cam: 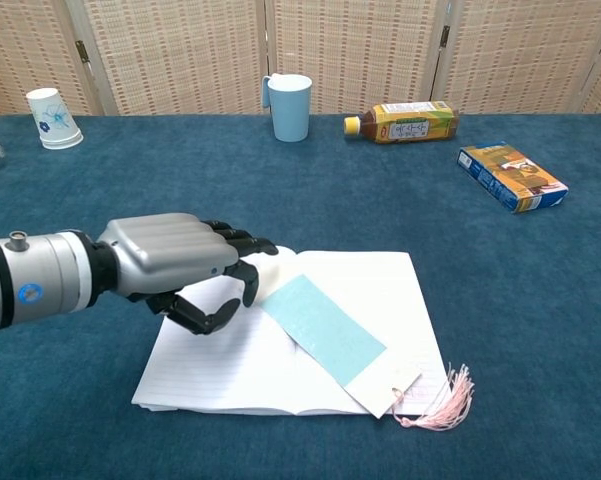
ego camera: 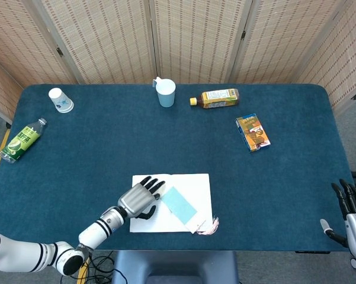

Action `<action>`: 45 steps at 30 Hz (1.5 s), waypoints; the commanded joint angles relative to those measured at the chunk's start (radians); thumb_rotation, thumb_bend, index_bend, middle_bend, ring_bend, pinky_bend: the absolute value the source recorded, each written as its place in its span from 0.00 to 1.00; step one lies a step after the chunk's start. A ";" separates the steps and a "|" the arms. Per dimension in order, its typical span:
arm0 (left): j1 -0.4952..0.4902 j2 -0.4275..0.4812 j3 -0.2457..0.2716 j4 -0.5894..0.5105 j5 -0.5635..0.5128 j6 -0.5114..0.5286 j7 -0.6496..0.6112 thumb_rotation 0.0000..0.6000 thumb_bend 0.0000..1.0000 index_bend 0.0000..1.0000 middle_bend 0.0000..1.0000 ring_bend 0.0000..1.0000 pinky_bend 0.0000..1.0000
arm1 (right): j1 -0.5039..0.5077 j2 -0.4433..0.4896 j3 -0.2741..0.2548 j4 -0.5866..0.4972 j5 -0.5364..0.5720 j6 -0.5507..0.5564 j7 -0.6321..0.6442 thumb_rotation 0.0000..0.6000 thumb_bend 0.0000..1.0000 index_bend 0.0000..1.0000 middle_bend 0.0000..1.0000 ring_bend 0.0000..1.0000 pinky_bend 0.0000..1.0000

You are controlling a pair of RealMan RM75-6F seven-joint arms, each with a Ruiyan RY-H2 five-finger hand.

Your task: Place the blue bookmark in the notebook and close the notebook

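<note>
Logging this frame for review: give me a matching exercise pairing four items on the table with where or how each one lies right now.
Things:
1. blue bookmark
2. notebook
3. paper cup
4. amber bottle

States:
A. upside down near the table's far left corner
B. lying on its side beside the blue mug
C. lying diagonally across the right page
D. open flat, left robot hand over its left page

Pairs: 1-C, 2-D, 3-A, 4-B
</note>
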 commanded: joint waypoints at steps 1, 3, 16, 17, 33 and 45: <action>0.001 -0.008 -0.006 0.010 -0.003 -0.006 0.004 0.43 0.65 0.35 0.00 0.00 0.11 | -0.002 0.001 0.000 0.001 0.002 0.001 0.001 1.00 0.21 0.00 0.03 0.00 0.00; 0.000 -0.014 -0.012 0.015 -0.009 -0.011 0.010 0.43 0.65 0.35 0.00 0.00 0.11 | -0.003 0.001 0.000 0.002 0.003 0.003 0.003 1.00 0.21 0.00 0.03 0.00 0.00; -0.013 -0.055 -0.057 0.045 -0.047 -0.034 0.025 0.42 0.65 0.33 0.00 0.00 0.11 | -0.009 0.001 0.001 0.008 0.008 0.007 0.011 1.00 0.21 0.00 0.03 0.00 0.00; -0.016 -0.061 -0.062 0.047 -0.049 -0.034 0.027 0.42 0.65 0.33 0.00 0.00 0.11 | -0.010 0.002 0.001 0.008 0.009 0.008 0.011 1.00 0.21 0.00 0.03 0.00 0.00; 0.019 -0.030 -0.145 0.021 -0.067 0.038 -0.067 0.54 0.62 0.21 0.00 0.00 0.11 | 0.001 0.014 -0.007 0.000 -0.039 0.013 -0.005 1.00 0.21 0.00 0.03 0.00 0.00; 0.179 0.175 -0.172 -0.072 -0.038 0.184 -0.267 0.87 0.57 0.16 0.00 0.00 0.11 | 0.101 0.041 -0.047 -0.042 -0.239 -0.070 -0.119 1.00 0.21 0.00 0.05 0.00 0.00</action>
